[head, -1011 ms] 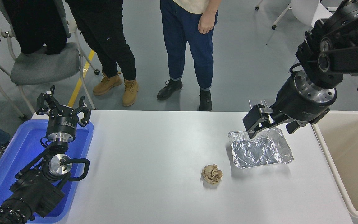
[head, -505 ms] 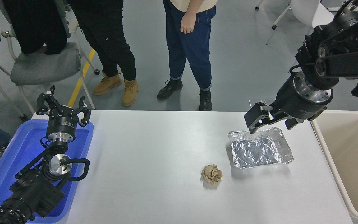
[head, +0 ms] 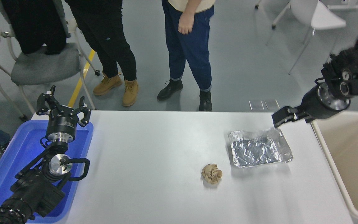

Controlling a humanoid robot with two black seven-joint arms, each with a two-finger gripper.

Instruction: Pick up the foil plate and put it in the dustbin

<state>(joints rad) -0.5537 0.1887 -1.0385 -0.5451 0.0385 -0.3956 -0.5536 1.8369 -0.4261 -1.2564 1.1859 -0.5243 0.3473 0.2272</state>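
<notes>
The crinkled silver foil plate (head: 260,147) lay flat on the smooth white surface (head: 154,149); the right end effector (head: 283,116) hovered just beyond its far corner, its opening unclear.

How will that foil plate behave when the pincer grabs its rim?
The foil plate looks thin and already crinkled, so it will likely bend or crush under a firm pinch. It is probably very light, so a nudge may slide it across the smooth table. Its shallow rim offers little to grip.
</notes>
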